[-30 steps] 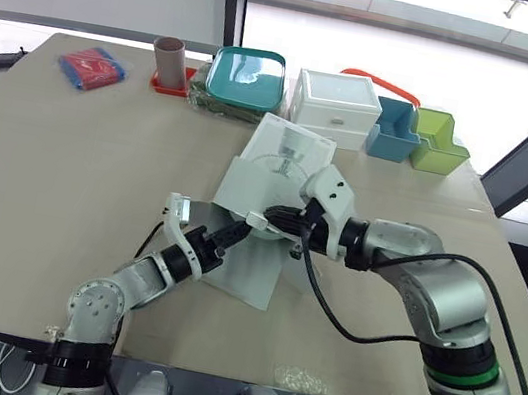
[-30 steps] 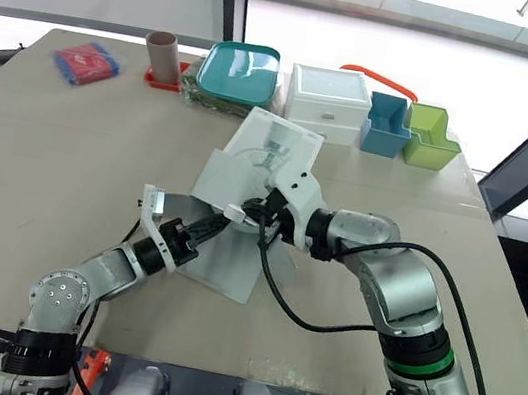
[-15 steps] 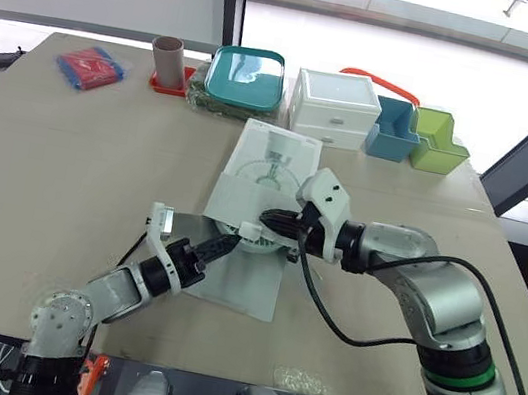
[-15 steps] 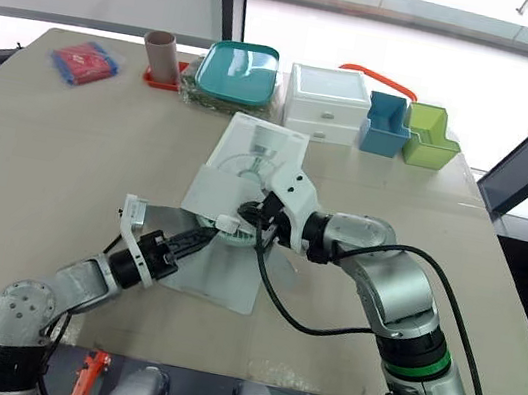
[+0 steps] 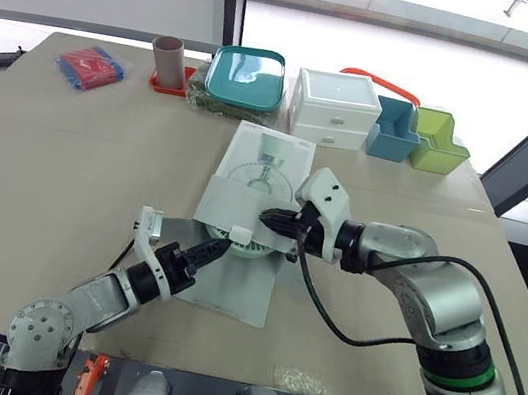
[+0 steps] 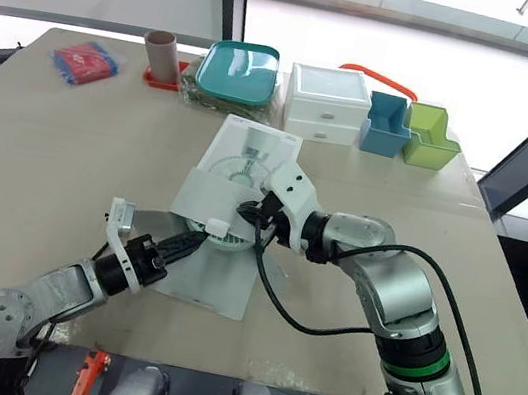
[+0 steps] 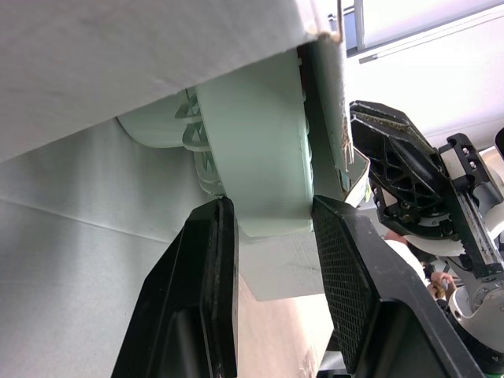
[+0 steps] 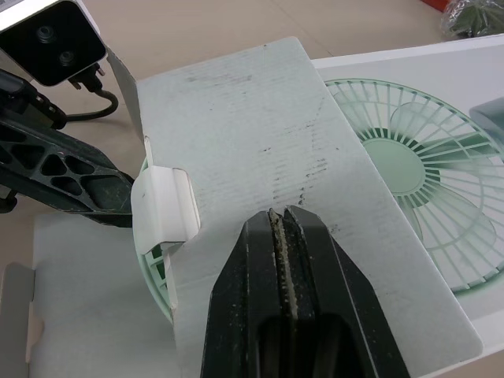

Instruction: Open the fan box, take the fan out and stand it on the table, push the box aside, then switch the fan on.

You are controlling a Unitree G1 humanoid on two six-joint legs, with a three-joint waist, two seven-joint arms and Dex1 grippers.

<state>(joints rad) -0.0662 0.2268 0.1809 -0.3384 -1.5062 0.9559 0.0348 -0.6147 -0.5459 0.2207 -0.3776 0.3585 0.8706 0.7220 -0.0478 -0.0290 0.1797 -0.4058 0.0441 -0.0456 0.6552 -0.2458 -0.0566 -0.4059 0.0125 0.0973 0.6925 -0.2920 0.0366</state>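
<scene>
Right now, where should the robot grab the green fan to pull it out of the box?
By the round rim of the fan that pokes out of the open near end of the box, coming in low from the robot's own side. The box covers the rest, so that edge is the free part. The left gripper has a finger on each side of it.

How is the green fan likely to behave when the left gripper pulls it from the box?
Probably light and stiff: the fan shows thin plastic ribs. Its round rim might roll once free. The left gripper pinches only the edge, so it may swivel.
</scene>
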